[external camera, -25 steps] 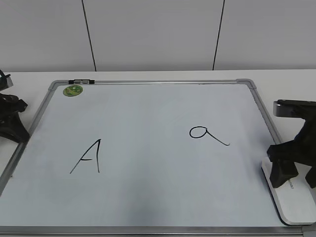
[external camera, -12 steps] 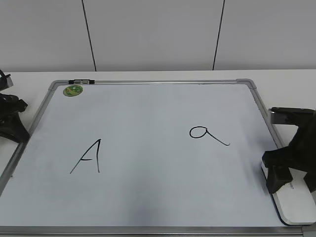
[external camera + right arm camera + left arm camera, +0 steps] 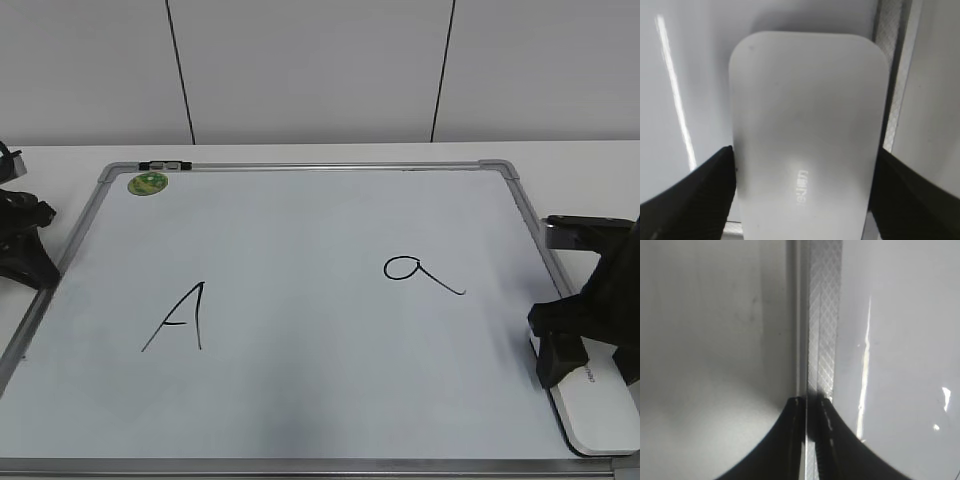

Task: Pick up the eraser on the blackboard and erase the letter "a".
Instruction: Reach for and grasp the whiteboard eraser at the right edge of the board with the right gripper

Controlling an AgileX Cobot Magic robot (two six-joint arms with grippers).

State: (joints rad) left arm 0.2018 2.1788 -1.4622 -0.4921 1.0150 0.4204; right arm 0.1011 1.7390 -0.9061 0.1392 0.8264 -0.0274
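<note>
The white eraser [image 3: 603, 405] lies flat on the right edge of the blackboard [image 3: 320, 390], partly over its silver frame. My right gripper [image 3: 595, 378] is down over the eraser's far half, open, with one black finger close along each long side. In the right wrist view the eraser [image 3: 805, 115] fills the gap between the fingers [image 3: 710, 185], grey lettering up, and the right gripper [image 3: 805, 152] straddles it. The letter "a" [image 3: 420, 272] is written left of the eraser, untouched. My left gripper [image 3: 28, 262] rests shut at the board's left edge, over the frame [image 3: 822, 315].
A capital "A" [image 3: 180, 318] is written on the board's left half. A round green magnet [image 3: 148, 183] sits at the far left corner beside a small black clip [image 3: 163, 165]. The white table ends at a white wall behind.
My right gripper has come down and a little toward the camera, from above the eraser to astride it. The eraser, the letters and the left arm have not moved.
</note>
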